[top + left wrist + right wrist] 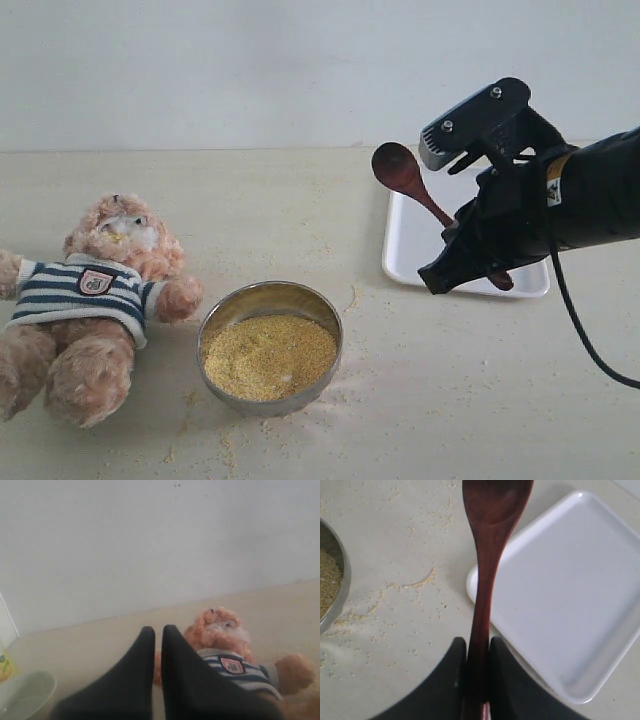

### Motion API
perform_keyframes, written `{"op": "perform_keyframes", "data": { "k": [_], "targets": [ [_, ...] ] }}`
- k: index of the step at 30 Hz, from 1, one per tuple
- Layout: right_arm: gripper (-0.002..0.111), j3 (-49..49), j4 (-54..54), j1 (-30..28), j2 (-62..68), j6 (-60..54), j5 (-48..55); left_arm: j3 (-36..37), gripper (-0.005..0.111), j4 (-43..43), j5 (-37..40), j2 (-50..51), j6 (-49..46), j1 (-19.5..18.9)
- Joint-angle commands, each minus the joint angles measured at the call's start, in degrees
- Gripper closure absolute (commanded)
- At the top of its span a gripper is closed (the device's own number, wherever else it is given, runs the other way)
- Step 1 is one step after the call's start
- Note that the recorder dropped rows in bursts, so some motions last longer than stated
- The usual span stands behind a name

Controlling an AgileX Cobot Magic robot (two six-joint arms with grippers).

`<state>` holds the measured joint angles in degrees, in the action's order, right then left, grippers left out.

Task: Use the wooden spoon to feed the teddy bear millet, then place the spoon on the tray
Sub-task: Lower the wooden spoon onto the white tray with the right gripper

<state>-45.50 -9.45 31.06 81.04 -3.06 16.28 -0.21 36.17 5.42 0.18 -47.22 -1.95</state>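
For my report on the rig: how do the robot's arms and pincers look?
The left pincer and right pincer are black tapering wedges. The right arm is black, with a yellow-white label, a thin black cable and a boxy grey-black housing.

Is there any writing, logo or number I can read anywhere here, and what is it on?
Nothing can be read as words or numbers.
Shield badge on the teddy bear: marks too blurred to read.
Yellow-and-white sticker on the right arm: too small to read.
Spoon, tray and bowl: no marks seen.
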Motion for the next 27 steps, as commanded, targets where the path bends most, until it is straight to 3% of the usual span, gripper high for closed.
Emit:
{"op": "perform_keyframes", "data": {
  "k": [1,8,13,19,27],
  "targets": [
    [0.108,-0.2,-0.1,-0.2,-0.4,0.7,1.1,0.2,0.102,0.2,1.9,-0.2,0.5,0.2],
    [0.108,-3.6,-0.1,-7.1,-0.4,8.7,0.3,0.2,0.102,0.0,7.0,-0.2,1.2,0.2],
    [0.108,-7.3,-0.9,-10.5,0.6,8.2,1.5,0.2,0.102,0.4,13.4,-0.2,8.9,0.2],
    [0.108,-14.3,-1.6,-10.9,11.0,6.8,5.0,0.2,0.102,0.4,13.4,-0.2,23.3,0.2],
    [0.108,-26.0,-1.3,-11.2,27.0,6.2,11.4,0.2,0.102,0.4,13.4,-0.2,23.5,0.2]
  ]
}}
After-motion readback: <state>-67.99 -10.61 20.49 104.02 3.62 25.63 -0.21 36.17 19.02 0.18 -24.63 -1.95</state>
